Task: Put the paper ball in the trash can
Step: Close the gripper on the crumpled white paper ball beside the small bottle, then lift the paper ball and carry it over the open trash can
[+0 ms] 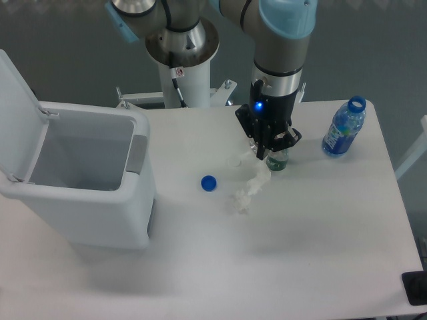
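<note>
- Tool (262, 155): black two-finger unit on the arm's wrist (275, 90), pointing down at the desk (300, 240), with a blue light glowing on the wrist just above it. The fingers stand close together at the upper end of the paper ball (251, 187); from this view I cannot tell whether they pinch the paper or merely touch it.
- Paper ball: white, wrinkled and elongated, lying on the desk. Its long axis runs diagonally, the upper end under the tool and the lower end directed toward the near edge of the desk and slightly toward the trash can (87, 180). It lies well apart from the trash can, outside it.
- Trash can: large white rectangular bin at the ball's far left, lid (17, 113) swung up and open, grey handle panel (137, 153) on the side facing the ball.
- Blue bottle cap (209, 183): on the desk between the paper ball and the trash can, nearer the ball.
- Smaller white wad (233, 161): just beside the ball's upper end, on the trash-can side.
- Small bottle (277, 160): upright, partly hidden behind the tool, just beside the ball's upper end.
- Blue-labelled bottle (343, 130): upright, capped, well apart from the ball on the side away from the trash can; label text too small to read.
- Red-and-white sticker (178, 72) on the arm's white pedestal (187, 83): its writing is illegible.
</note>
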